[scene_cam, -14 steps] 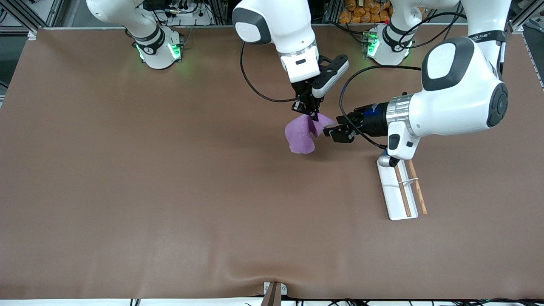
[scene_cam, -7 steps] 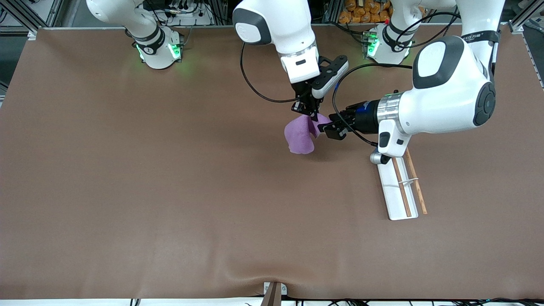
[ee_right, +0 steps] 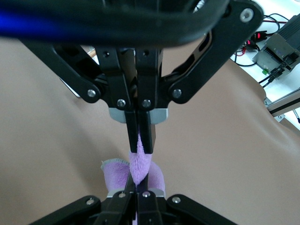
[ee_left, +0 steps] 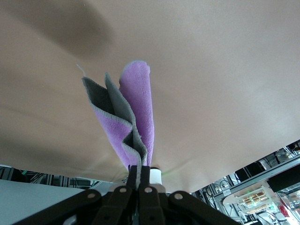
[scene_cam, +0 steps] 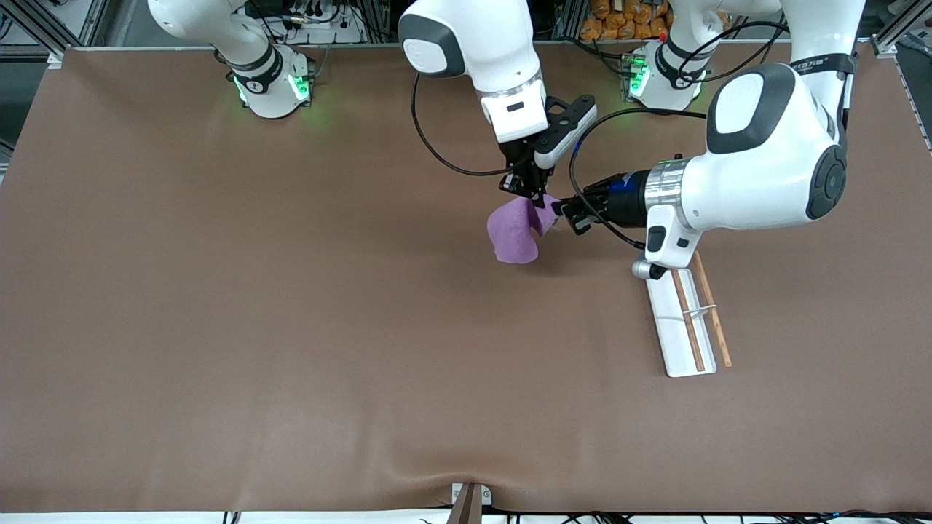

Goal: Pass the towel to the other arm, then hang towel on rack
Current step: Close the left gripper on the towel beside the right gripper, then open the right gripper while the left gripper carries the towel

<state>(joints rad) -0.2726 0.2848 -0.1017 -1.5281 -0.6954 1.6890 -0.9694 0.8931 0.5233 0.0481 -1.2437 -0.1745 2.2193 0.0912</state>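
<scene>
Both grippers clamped the towel [scene_cam: 515, 231] in the air over the table [scene_cam: 291, 327]: right gripper [scene_cam: 535, 196] from above, left gripper [scene_cam: 562, 212] sideways. The rack [scene_cam: 684, 320] lay near the left arm.

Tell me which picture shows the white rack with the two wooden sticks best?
The front view. There the rack lies whole on the table, its white tray and both wooden rods in plain sight, just under the left arm's wrist. The left wrist view shows only the purple towel, and the right wrist view shows both grippers pinching it and only bits of the rack.
</scene>
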